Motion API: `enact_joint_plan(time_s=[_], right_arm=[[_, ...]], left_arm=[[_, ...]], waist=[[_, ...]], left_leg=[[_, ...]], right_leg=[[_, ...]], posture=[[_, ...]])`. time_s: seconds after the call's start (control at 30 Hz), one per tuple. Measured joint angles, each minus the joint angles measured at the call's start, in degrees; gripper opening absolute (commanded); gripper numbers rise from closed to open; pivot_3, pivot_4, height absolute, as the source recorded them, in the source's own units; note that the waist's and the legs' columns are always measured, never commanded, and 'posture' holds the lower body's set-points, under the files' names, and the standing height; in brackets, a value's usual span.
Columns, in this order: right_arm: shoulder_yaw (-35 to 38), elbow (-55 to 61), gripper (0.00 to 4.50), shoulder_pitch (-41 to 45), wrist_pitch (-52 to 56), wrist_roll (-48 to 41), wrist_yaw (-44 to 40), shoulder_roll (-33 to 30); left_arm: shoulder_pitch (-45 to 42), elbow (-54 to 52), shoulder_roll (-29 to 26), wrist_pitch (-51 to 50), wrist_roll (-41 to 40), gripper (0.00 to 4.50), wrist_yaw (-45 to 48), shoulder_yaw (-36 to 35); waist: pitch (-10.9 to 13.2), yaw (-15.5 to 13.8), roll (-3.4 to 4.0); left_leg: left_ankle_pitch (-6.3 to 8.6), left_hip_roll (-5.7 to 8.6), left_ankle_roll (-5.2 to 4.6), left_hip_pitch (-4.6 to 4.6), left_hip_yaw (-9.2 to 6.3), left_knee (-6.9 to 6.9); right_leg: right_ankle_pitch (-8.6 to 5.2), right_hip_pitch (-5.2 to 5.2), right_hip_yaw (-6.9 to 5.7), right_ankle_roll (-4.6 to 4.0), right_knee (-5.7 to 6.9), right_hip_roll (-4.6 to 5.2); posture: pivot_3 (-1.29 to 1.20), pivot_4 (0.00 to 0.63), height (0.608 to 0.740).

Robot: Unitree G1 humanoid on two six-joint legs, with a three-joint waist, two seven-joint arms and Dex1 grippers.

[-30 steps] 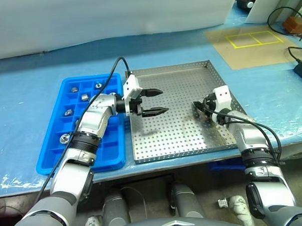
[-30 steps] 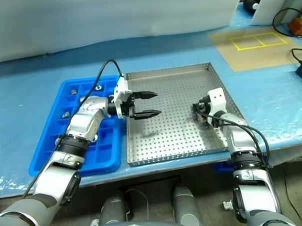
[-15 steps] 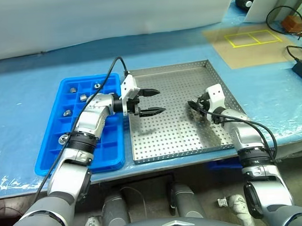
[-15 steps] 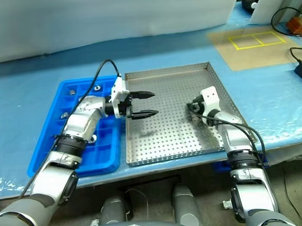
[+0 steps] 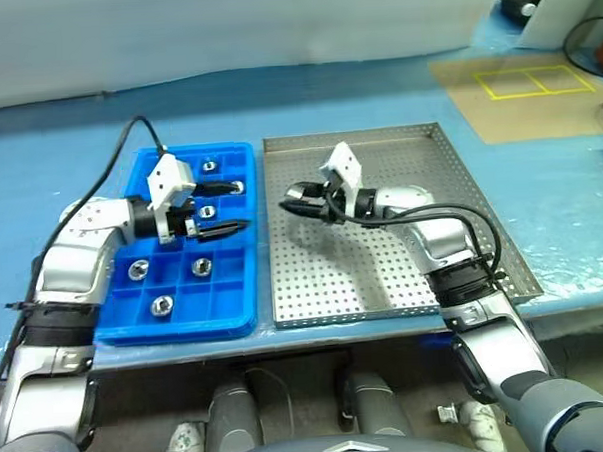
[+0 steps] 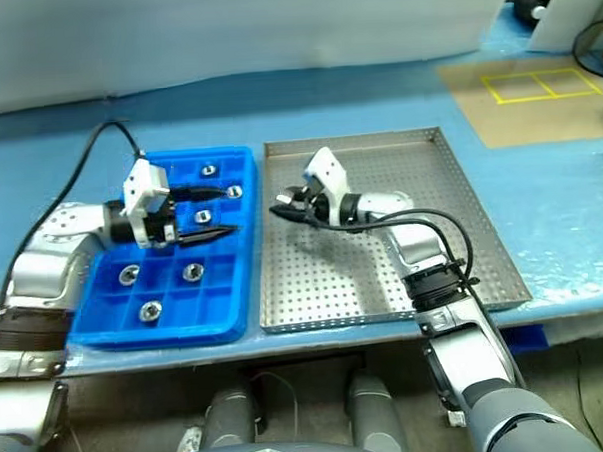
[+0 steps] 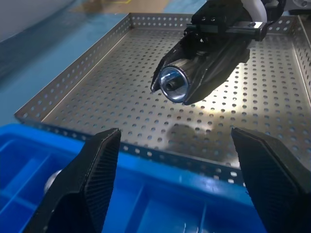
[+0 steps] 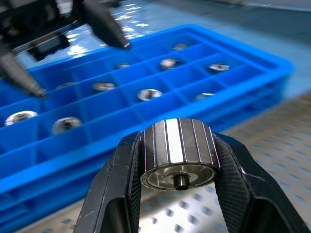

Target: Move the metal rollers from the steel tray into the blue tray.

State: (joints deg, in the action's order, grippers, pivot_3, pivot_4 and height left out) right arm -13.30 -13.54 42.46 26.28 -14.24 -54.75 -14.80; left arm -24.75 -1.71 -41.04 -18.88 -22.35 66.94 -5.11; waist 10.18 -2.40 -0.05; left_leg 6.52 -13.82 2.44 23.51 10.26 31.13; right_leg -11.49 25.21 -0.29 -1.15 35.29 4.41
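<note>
The steel tray (image 5: 482, 228) floor lies bare from centre to its 3 o'clock rim, giving open passage. At its 9 o'clock edge the right gripper (image 5: 292, 199), clamped on a roller (image 8: 178, 160), hangs above the floor. The left gripper (image 5: 231, 208), fingers (image 7: 99, 170) spread, occupies the air over the blue tray (image 5: 176, 327). Several compartments hold rollers (image 5: 162, 305); others are free.

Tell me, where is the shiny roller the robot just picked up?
The roller is pinched in the right gripper, held above the steel tray near its left edge, close to the blue tray.
</note>
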Motion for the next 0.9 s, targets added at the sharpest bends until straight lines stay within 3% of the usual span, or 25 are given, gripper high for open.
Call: enact_joint_plan(time_s=[0.17,0.37,0.63,0.9], right_arm=[[-2.4,-7.2,1.67,3.8,-3.6,1.0,-4.2,3.8],[-3.7,-17.6,1.67,8.1,-9.8,3.2,-6.4,9.5],[-3.6,-27.6,1.67,11.2,-17.4,6.1,-6.7,11.9],[-2.7,-28.5,4.43,11.2,-18.7,6.4,-6.8,11.2]], left_arm=[[9.1,-9.3,-3.9,-5.0,-2.8,3.84,-4.1,-6.8],[18.8,-19.9,-4.5,-10.2,-6.1,3.84,-10.0,-13.9],[23.4,-26.0,-4.6,-13.5,-9.1,3.84,-14.7,-17.2],[22.4,-26.0,-4.9,-13.9,-10.1,3.84,-16.0,-16.9]], waist=[[0.0,-2.0,0.0],[0.0,-4.0,0.0],[0.0,-5.3,0.01],[0.0,-5.3,0.0]], left_leg=[[-0.05,-0.01,0.09,0.0,-0.11,-0.03],[-0.08,-0.04,0.15,0.04,-0.24,-0.11],[-0.08,-0.04,0.17,0.03,-0.31,-0.11],[-0.1,-0.04,0.19,0.04,-0.31,-0.11]], right_leg=[[-0.01,0.01,-0.11,0.01,0.08,0.02],[-0.03,0.0,-0.25,-0.02,0.12,0.03],[-0.04,0.01,-0.27,0.0,0.16,0.02],[-0.04,0.01,-0.26,-0.01,0.17,0.01]], posture=[[0.18,0.15,0.74],[0.26,0.15,0.74],[0.28,0.15,0.74],[0.23,0.15,0.74]])
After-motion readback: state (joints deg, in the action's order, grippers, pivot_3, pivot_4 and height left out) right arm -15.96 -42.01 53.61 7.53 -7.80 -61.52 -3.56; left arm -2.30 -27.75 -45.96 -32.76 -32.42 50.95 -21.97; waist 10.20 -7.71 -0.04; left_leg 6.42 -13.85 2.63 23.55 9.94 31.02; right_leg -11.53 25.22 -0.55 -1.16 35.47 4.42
